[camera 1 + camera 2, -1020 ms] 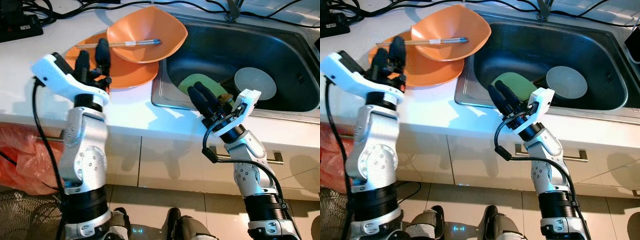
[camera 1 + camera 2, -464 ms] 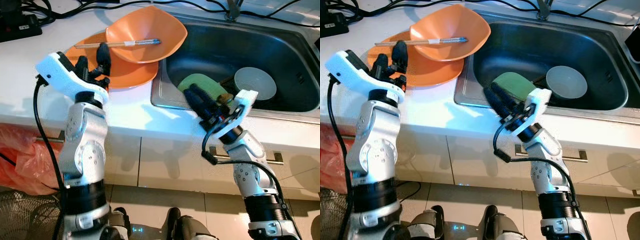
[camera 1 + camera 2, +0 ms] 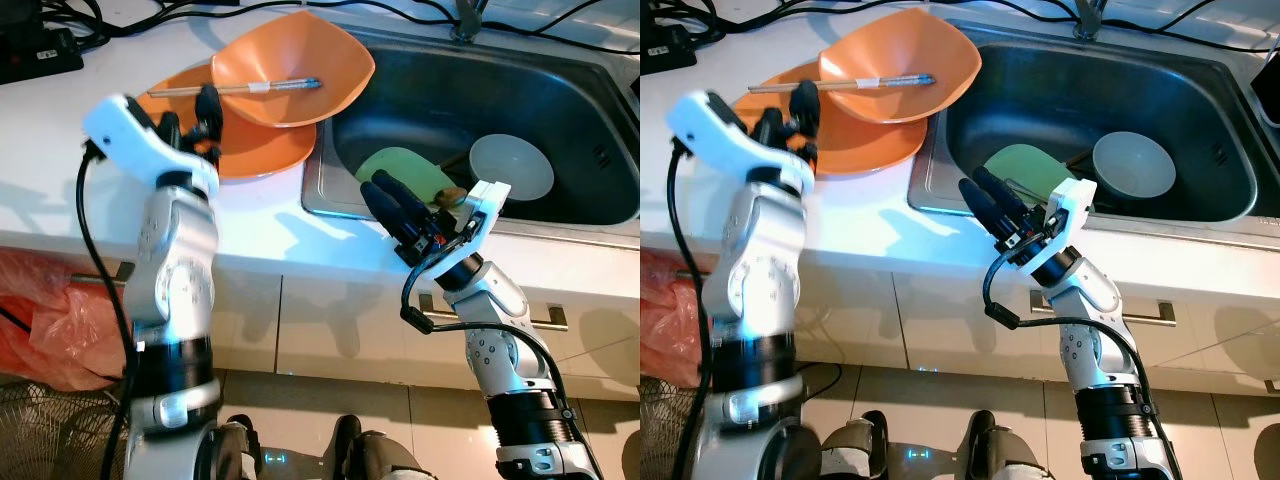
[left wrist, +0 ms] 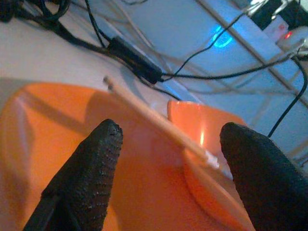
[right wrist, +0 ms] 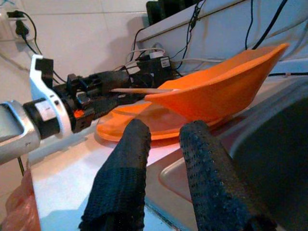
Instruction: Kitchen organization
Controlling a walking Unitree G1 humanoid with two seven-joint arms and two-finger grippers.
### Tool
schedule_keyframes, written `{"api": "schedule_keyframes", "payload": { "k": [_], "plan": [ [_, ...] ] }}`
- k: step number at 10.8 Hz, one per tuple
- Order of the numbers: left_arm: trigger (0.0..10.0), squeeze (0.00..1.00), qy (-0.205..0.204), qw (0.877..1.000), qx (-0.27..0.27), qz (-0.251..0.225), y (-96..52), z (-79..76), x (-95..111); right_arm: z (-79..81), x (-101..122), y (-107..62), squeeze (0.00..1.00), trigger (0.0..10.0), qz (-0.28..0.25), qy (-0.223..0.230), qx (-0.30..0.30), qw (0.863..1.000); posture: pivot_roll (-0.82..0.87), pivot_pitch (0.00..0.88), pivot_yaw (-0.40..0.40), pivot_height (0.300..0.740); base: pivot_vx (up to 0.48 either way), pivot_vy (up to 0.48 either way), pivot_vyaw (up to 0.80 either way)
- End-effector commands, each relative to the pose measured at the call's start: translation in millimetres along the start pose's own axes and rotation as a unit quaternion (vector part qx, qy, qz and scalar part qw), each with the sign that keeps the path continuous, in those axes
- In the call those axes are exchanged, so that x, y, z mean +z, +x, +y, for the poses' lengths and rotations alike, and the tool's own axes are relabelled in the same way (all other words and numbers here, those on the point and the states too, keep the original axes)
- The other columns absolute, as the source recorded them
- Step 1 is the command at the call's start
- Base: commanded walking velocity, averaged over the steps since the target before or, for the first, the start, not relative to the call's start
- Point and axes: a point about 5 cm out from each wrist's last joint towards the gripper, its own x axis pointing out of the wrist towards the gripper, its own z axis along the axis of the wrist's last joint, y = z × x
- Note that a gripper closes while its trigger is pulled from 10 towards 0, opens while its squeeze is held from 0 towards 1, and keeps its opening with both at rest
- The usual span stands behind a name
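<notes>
An orange bowl [image 3: 290, 62] rests tilted on an orange plate [image 3: 255, 150] on the white counter, left of the sink [image 3: 590, 120]. A pair of chopsticks [image 3: 250, 88] lies across the bowl and out over the plate. My left gripper [image 3: 190, 118] hovers open over the plate's left part, its fingers [image 4: 91, 178] either side of the chopsticks' end [image 4: 144, 113]. My right gripper [image 3: 385, 192] hangs at the sink's front edge, pointing at the bowl [image 5: 216, 91], open by a narrow gap with nothing held.
In the sink lie a green plate [image 3: 405, 168] and a white bowl [image 3: 512, 165]. Black cables [image 3: 120, 15] and a power strip [image 3: 35, 50] sit at the back of the counter. An orange plastic bag [image 3: 45, 320] hangs below the counter on the left.
My left wrist has swung in closer to the plate, fingers staying over its left part. My right gripper has shifted a little left along the sink's front edge.
</notes>
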Motion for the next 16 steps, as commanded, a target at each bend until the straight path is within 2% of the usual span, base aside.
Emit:
{"api": "schedule_keyframes", "payload": {
  "k": [1, 7, 10, 13, 14, 15, 16],
  "plan": [
    [10.0, 0.00, -0.003, 1.000, 0.006, -0.005, 2.4, -0.2, 1, 0.4, -7, -5.6, 0.00, 10.0, 0.018, 0.015, -0.001, 1.000, 0.21, 0.206, -0.092, 0.740, 0.000, 0.000, 0.00],
    [10.0, 0.00, -0.014, 0.997, 0.071, -0.028, 23.2, 9.4, 12, 1.7, -8, -4.6, 0.00, 10.0, 0.020, 0.013, 0.002, 1.000, 0.21, 0.192, -0.088, 0.740, 0.000, 0.000, 0.00],
    [10.0, 0.00, -0.016, 0.999, 0.044, -0.010, 32.8, 0.1, 9, 2.5, -9, -4.5, 0.00, 10.0, 0.023, 0.008, 0.003, 1.000, 0.20, 0.196, -0.086, 0.740, 0.000, 0.000, 0.00],
    [10.0, 0.00, -0.022, 0.999, 0.029, -0.011, 35.1, -6.2, 11, 2.6, -9, -5.4, 0.00, 10.0, 0.026, 0.006, 0.001, 1.000, 0.20, 0.199, -0.087, 0.740, 0.000, 0.000, 0.00],
    [3.3, 0.00, -0.023, 0.999, 0.028, -0.013, 35.7, -6.3, 12, 2.4, -10, -5.1, 0.00, 10.0, 0.027, 0.006, 0.001, 1.000, 0.20, 0.202, -0.088, 0.740, 0.000, 0.000, 0.00],
    [0.0, 0.00, -0.026, 0.999, 0.028, -0.016, 36.0, -6.4, 13, 2.9, -11, -4.9, 0.00, 10.0, 0.029, 0.006, 0.002, 1.000, 0.20, 0.203, -0.089, 0.740, 0.000, 0.000, 0.00],
    [0.0, 0.00, -0.026, 0.999, 0.026, -0.016, 35.7, -7.2, 13, 3.1, -11, -4.9, 0.00, 10.0, 0.032, 0.005, 0.003, 0.999, 0.20, 0.203, -0.089, 0.740, 0.000, 0.000, 0.00]
  ]
}}
